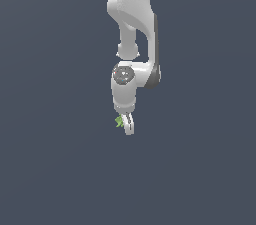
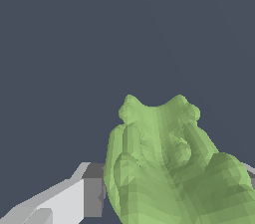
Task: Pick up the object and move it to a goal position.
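Note:
The object (image 1: 119, 121) is a tiny bright green knobbly piece, seen at the tip of the white arm in the exterior view. My gripper (image 1: 126, 125) points down and is shut on it; one white finger (image 1: 129, 125) shows beside the piece, the other is hidden. In the wrist view the object (image 2: 169, 163) fills the near part of the picture, with a white and grey finger (image 2: 74, 198) pressed against one side and a sliver of the other finger at the far edge. No goal marker shows in either view.
A plain dark grey-blue ground (image 1: 50, 169) fills both views. The white arm (image 1: 132, 29) rises from the gripper to the top edge of the exterior view. No other objects show.

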